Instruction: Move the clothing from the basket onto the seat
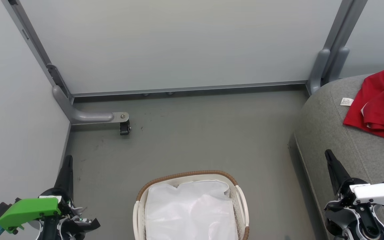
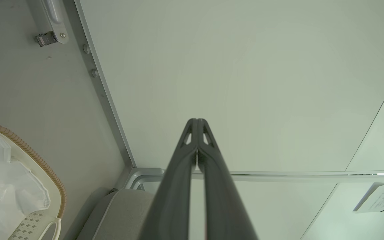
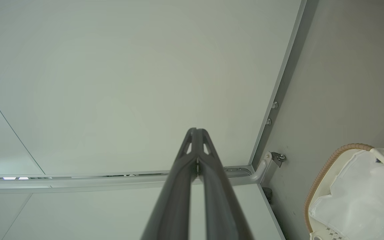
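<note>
the red clothing (image 1: pixel 378 106) lies crumpled on the grey seat (image 1: pixel 328 133) at the right, with a small white label (image 1: pixel 346 101) at its edge. the white basket (image 1: pixel 185 175) stands on the floor (image 1: pixel 195 133) between the arms, a white liner sheet (image 1: pixel 190 210) inside it. the left gripper (image 2: pixel 197 122) and right gripper (image 3: pixel 197 130) each have their fingers pressed together, pinching nothing, pointing towards the pale wall panel (image 1: pixel 178 43).

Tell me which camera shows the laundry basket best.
The head view: the basket sits bottom centre, showing its woven rim, both sides and the white liner. The left wrist view catches one end at lower left, the right wrist view at lower right.
</note>
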### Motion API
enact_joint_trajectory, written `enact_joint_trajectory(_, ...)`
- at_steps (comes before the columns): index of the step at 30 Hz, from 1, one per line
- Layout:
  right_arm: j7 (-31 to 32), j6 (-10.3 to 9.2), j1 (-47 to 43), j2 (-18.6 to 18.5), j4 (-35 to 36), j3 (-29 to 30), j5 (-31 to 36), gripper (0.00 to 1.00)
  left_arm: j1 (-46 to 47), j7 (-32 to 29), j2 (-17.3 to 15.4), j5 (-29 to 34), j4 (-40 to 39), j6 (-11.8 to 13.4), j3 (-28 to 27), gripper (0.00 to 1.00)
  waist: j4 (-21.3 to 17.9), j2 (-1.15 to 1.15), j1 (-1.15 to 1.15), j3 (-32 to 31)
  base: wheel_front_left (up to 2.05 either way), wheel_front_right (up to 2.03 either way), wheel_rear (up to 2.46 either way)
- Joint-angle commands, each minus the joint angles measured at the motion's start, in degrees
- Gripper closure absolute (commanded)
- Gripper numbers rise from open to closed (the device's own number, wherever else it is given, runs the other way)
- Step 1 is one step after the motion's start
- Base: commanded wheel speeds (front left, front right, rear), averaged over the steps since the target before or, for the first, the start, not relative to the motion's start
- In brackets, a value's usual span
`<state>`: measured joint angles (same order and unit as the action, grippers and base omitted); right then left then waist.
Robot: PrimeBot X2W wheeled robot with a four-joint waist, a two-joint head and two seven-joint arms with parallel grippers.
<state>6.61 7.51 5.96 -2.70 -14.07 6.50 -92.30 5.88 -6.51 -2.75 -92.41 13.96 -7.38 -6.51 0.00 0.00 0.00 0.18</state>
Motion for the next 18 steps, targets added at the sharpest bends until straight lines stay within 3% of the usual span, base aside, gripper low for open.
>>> enact_joint_trajectory(1,0.1,-0.04,0.5,-0.3,0.2,0.1,-0.2,1.0,0.7,-0.2,-0.3,0.0,0.0,-0.2,-0.2,1.0,0.0,0.0,0.0,0.0,0.0,0.0,0.0)
enact_joint_trajectory(18,0.1,-0.04,0.5,-0.3,0.2,0.1,-0.2,1.0,0.7,-0.2,-0.3,0.0,0.0,-0.2,-0.2,1.0,0.0,0.0,0.0,0.0,0.0,0.0,0.0)
